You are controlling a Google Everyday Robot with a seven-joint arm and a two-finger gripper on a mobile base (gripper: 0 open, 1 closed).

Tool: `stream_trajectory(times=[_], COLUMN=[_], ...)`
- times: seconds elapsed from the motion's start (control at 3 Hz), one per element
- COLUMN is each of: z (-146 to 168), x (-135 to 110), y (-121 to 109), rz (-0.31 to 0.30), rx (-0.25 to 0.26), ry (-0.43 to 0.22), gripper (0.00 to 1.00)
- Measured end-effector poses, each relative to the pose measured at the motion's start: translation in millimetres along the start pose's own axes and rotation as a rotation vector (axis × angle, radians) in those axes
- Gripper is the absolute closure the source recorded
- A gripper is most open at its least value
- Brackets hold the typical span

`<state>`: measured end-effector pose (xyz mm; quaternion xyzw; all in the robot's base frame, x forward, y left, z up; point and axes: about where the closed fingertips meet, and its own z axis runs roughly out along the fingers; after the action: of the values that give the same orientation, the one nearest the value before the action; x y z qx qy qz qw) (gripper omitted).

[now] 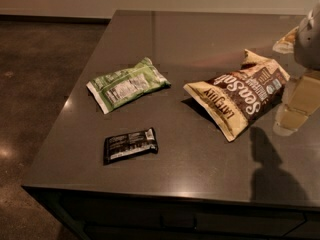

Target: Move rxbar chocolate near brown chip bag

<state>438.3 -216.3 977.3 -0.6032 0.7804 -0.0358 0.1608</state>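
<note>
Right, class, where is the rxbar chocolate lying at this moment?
In the camera view the rxbar chocolate lies front-left on the table, in front of the green and white bag, left of the brown chip bag; the gripper is at far right.

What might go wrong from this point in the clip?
The end effector sits at the right side of the table, beyond the brown chip bag; reaching across to the rxbar chocolate may knock the bag. The flat bar lies near the front edge, so a missed grasp might push it off.
</note>
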Motion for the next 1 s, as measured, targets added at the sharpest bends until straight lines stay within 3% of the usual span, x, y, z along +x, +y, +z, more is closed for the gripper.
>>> stream_trajectory(times=[0.33, 1.0], z=[0, 36], x=[-3, -66], y=[-1, -9], rz=[-0.004, -0.058], rx=[0.005, -0.043], ry=[-0.003, -0.107], gripper=[0.0, 0.0])
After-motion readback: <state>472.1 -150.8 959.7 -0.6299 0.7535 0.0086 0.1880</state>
